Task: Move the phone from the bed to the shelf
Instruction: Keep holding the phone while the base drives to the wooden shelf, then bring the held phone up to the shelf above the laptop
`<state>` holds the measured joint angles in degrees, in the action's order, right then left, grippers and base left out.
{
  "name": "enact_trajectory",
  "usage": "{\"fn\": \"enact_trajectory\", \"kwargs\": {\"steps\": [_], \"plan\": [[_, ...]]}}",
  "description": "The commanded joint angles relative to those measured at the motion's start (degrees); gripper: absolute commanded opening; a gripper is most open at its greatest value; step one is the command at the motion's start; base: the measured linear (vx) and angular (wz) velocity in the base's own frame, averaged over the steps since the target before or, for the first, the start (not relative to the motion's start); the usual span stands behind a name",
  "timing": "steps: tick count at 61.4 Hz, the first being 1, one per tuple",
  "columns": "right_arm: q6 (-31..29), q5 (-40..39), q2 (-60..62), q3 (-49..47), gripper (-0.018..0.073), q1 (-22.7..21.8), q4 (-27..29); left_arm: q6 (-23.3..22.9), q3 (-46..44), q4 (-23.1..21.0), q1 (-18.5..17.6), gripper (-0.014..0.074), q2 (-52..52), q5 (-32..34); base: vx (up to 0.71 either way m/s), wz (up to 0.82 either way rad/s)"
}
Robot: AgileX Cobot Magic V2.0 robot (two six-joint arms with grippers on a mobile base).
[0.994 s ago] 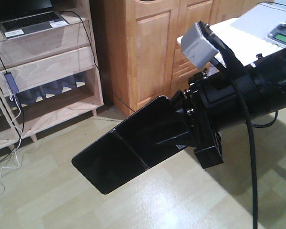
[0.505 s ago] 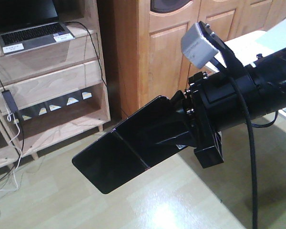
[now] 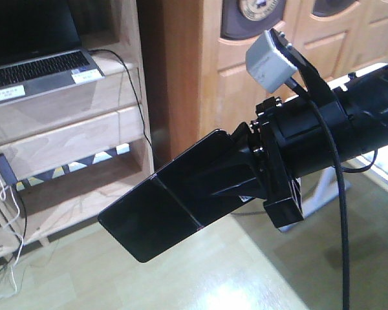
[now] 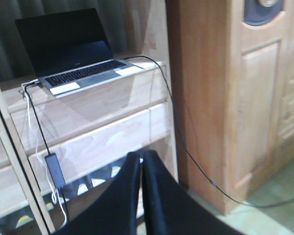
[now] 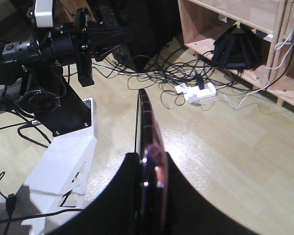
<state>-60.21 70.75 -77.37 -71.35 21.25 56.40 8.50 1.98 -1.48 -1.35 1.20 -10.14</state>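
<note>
Phone (image 3: 156, 210) clamped at one end in right arm's fingers (image 5: 118, 200), held in air above floor (image 3: 200, 284), long axis aimed ahead-left at shelf (image 3: 71, 139), well apart from it; left fingers (image 4: 122, 196) together, empty.

The right arm stretches in from the right, the right hand (image 3: 236, 173) clamped on one end of the phone (image 3: 156, 214), which juts out in mid-air, while the left hand (image 4: 140, 169) has its fingers closed together.

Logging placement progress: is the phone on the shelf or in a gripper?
In a gripper. The right gripper is shut on the phone, held over the floor, clear of the shelf.
</note>
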Motion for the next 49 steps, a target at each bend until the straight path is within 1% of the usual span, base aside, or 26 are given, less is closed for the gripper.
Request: {"fn": "enact_trajectory", "kwargs": {"steps": [1, 24, 49], "plan": [[0.0, 2.8, 1.9, -1.4, -0.0003, -0.1, 4.4, -0.3, -1.3, -0.5, 0.1, 0.0001, 0.3, 4.1, 0.32, 0.1], [0.0, 2.8, 1.9, -1.4, -0.0003, -0.1, 4.4, -0.3, -1.3, -0.5, 0.1, 0.0001, 0.3, 4.1, 0.31, 0.2], [0.0, 2.8, 1.9, -1.4, -0.0003, -0.1, 4.3, -0.3, -1.3, -0.5, 0.1, 0.0001, 0.3, 4.1, 0.29, 0.33]]}}
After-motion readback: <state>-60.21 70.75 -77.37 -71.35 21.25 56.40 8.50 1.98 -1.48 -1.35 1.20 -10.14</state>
